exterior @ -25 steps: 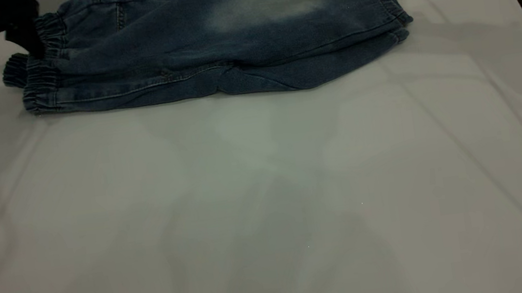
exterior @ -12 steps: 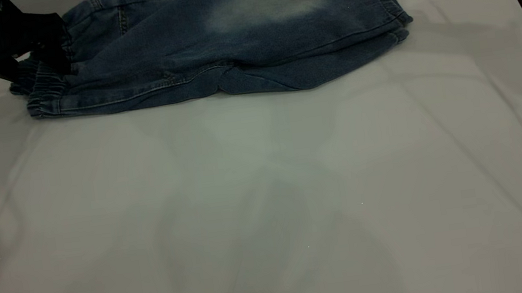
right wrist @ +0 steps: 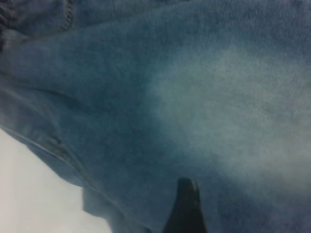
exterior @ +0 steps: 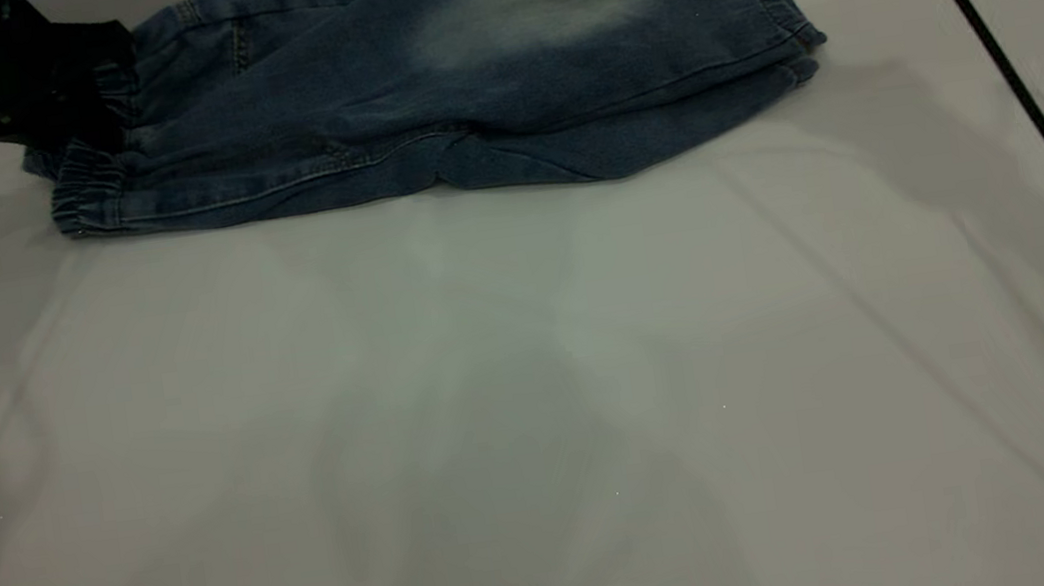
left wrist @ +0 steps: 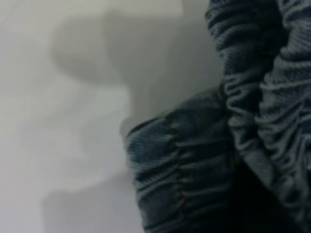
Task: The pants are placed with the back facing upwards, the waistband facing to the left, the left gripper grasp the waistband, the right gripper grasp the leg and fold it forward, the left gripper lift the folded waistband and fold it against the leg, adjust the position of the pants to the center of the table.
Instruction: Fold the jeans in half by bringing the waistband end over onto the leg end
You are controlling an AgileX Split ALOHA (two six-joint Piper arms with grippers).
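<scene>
We see the pants (exterior: 454,80), short blue denim, lying folded lengthwise along the far edge of the table (exterior: 538,412), the waistband (exterior: 88,179) toward the left. The waistband is gathered and puckered, its near corner resting on the tabletop while its farther part is bunched and raised. We note the leg (exterior: 587,22) uppermost, its large pale faded patch facing up and its elastic hem at the right end. The table is plain, smooth and pale grey.
</scene>
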